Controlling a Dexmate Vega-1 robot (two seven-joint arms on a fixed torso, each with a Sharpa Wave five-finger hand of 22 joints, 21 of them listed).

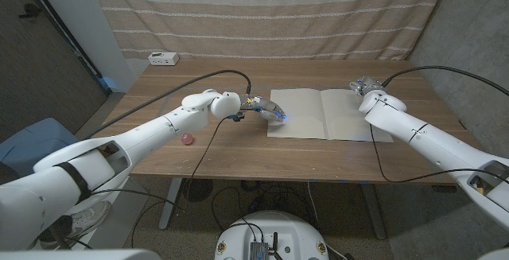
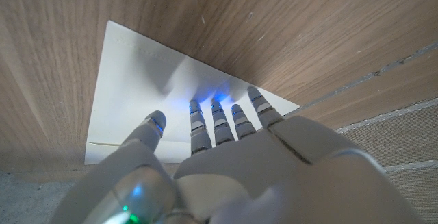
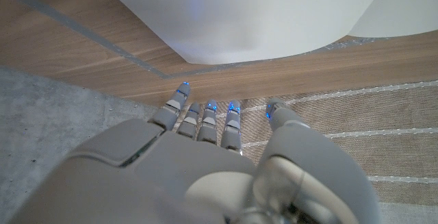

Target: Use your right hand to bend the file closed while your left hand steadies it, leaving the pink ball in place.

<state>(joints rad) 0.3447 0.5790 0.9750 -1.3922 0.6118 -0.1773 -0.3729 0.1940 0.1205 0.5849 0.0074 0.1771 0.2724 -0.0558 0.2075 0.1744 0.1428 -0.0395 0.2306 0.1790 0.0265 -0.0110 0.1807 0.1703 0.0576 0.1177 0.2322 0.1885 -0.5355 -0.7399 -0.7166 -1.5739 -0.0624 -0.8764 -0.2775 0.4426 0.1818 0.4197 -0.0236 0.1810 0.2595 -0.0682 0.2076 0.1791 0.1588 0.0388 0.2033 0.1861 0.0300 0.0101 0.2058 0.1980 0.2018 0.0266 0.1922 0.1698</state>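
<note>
A cream file [image 1: 326, 114] lies spread in two pages on the wooden table [image 1: 238, 161], right of centre. My left hand [image 1: 266, 110] reaches over the file's left edge, fingers stretched out and slightly apart, holding nothing. In the left wrist view that hand [image 2: 233, 162] points its fingertips [image 2: 219, 118] low over the pale page [image 2: 137, 87]; whether they touch it I cannot tell. My right hand [image 1: 366, 87] hovers at the file's far right corner, holding nothing. The right wrist view shows its fingers [image 3: 205, 121] straight, with the file [image 3: 274, 11] beyond them. A small pink ball [image 1: 188, 139] sits left of the file.
A white power strip [image 1: 163, 57] lies at the table's far left corner. A striped curtain [image 1: 262, 13] hangs behind the table. A blue seat [image 1: 32, 145] stands off the left side. Cables run from both arms across the tabletop.
</note>
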